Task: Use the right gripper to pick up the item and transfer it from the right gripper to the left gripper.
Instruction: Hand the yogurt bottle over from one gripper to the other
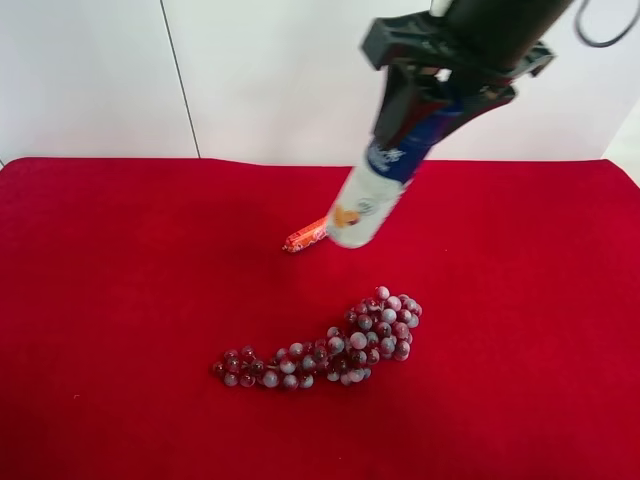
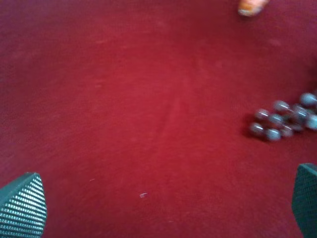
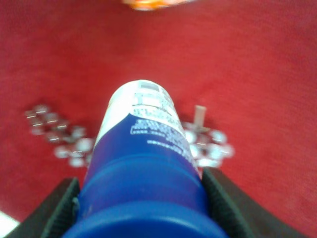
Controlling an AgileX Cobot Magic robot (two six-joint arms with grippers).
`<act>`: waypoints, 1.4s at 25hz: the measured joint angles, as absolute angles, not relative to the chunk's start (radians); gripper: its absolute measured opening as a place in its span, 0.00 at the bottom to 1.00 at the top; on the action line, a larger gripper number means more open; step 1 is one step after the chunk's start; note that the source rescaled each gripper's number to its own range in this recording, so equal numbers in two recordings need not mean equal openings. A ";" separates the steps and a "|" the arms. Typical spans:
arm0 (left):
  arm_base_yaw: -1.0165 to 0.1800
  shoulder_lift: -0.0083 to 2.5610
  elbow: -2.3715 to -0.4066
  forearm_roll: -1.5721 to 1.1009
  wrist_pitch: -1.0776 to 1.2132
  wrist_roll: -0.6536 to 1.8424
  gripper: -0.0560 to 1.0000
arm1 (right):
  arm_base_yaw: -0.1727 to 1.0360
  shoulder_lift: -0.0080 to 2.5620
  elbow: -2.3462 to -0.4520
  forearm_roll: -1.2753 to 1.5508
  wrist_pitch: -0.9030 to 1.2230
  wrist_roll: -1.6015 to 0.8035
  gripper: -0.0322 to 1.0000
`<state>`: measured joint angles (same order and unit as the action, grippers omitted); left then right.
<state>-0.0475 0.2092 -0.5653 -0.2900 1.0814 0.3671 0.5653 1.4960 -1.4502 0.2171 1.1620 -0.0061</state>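
The item, a white bottle [image 1: 375, 195] with a blue upper label and blue cap, hangs tilted above the red cloth, base down. My right gripper [image 1: 430, 100], a black claw with a wide crossbar, is shut on its blue upper end. In the right wrist view the bottle [image 3: 143, 148] fills the middle, clamped between the two black fingers [image 3: 59, 208]. My left gripper [image 2: 163, 210] is open and empty above bare red cloth; only its two finger pads [image 2: 22, 206] show. It does not show in the exterior high view.
A bunch of red-grey grapes [image 1: 335, 345] lies on the red cloth [image 1: 120, 300] below the bottle, and shows in the left wrist view [image 2: 285, 121]. A slim orange sausage stick [image 1: 305, 236] lies just behind the bottle's base. White wall panels stand behind the table.
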 joint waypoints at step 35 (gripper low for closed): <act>-0.725 1.070 -0.941 -0.142 0.929 0.453 1.00 | 0.676 1.496 -1.450 0.403 1.017 -0.143 0.04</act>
<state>-0.7248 1.0703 -0.9409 -0.1417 0.9285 0.4534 0.6764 1.4960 -1.4502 0.4026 1.0172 -0.1432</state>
